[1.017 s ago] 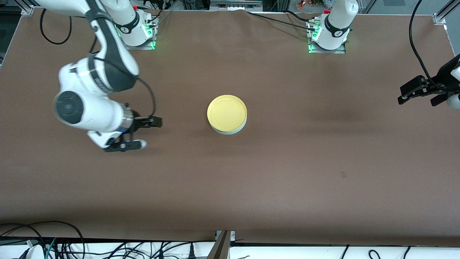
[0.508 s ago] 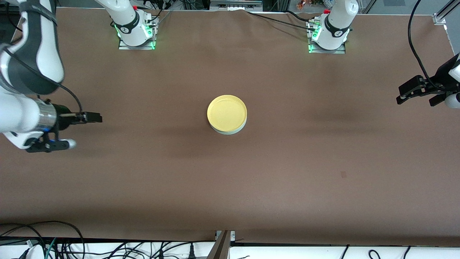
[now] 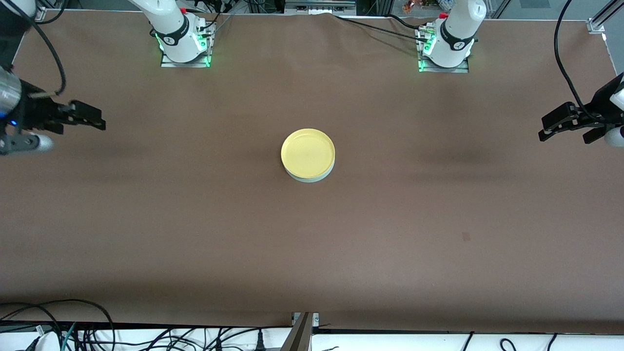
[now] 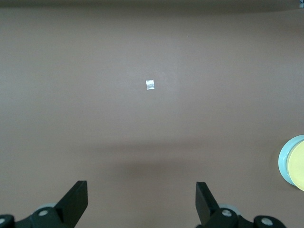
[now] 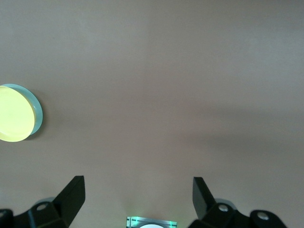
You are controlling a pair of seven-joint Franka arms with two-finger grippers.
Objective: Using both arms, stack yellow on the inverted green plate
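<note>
The yellow plate [image 3: 307,152] lies right side up on the green plate [image 3: 312,178] in the middle of the table; only the green rim shows under it. Both also show at the edge of the left wrist view, yellow plate [image 4: 298,166] on green plate [image 4: 283,159], and of the right wrist view, yellow plate [image 5: 13,114] on green plate [image 5: 38,114]. My right gripper [image 3: 97,119] [image 5: 137,187] hangs open and empty over the right arm's end of the table. Over the left arm's end, my left gripper [image 3: 543,127] [image 4: 141,192] is open and empty too.
The brown table [image 3: 390,219] carries a small square mark [image 3: 465,236], also in the left wrist view [image 4: 150,84]. The arm bases [image 3: 183,41] [image 3: 446,46] glow green at the table's edge farthest from the front camera. Cables [image 3: 73,331] lie below the near edge.
My right arm has swung away from beside the stacked plates to its own end of the table. The left arm and both plates have stayed put.
</note>
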